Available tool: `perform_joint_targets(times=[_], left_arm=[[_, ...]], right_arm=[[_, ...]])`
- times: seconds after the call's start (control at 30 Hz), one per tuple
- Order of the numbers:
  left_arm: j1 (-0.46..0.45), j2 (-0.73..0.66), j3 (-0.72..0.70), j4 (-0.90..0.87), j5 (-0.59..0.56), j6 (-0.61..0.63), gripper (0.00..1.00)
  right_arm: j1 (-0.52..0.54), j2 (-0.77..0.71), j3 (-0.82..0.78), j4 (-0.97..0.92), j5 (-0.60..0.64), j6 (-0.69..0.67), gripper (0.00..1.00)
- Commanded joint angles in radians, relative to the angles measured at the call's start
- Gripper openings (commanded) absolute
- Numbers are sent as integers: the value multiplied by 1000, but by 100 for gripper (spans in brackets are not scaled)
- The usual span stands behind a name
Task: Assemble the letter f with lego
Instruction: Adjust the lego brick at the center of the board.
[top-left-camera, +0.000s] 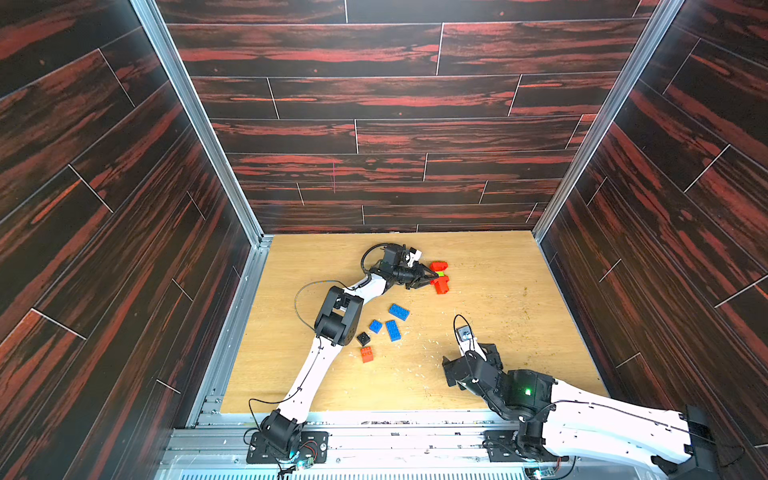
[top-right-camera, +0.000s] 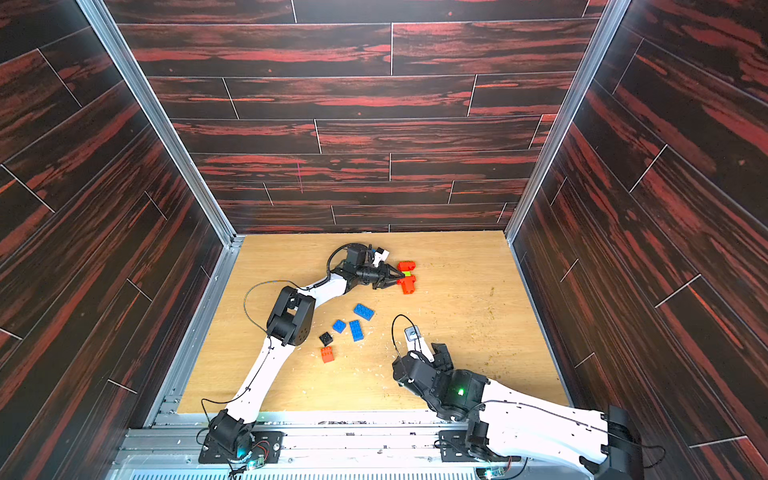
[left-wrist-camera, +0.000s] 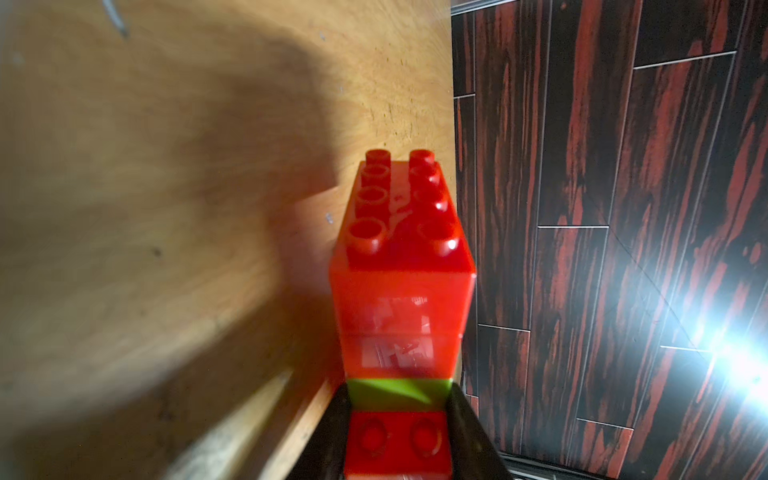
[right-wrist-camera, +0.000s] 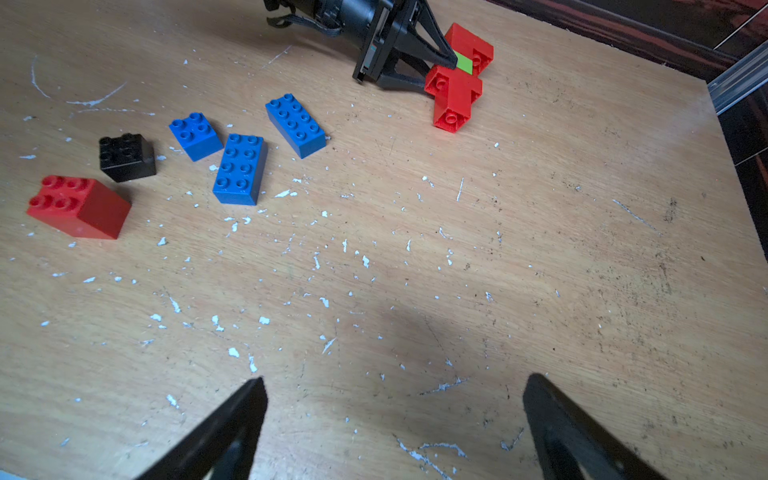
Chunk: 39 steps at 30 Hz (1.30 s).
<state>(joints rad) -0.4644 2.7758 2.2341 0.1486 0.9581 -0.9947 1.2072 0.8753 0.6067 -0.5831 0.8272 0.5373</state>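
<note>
Right pincer spread wide — left pincer pinching the red-green lego stack.

I can't read any text, label, brand or number in any view. Stud tops on the joined red and green bricks are too blurred in the left wrist view to show a mark. Those on the blue bricks are too small in the right wrist view.
</note>
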Motion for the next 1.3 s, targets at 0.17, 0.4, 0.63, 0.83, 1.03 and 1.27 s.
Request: perform_joint_targets(times=[0.17,0.4,0.63,0.83,1.03,1.27], left_arm=[[6,26,79,-101,-14,41,45],[6,47,134,-161,-28,59,51],[7,80,283,-420,-84,218,54],[15,63,326,-589,-148,345,54],[24,31,325,-708,-215,455,54],[27,-36,306,-822,-294,566,54]], right_arm=[[10,2,18,0,0,-8,99],[10,1,17,3,0,-14,98],[10,1,18,2,-2,-15,98],[10,1,17,3,-2,-15,99],[10,0,16,4,-3,-15,98],[11,-1,16,6,-3,-16,98]])
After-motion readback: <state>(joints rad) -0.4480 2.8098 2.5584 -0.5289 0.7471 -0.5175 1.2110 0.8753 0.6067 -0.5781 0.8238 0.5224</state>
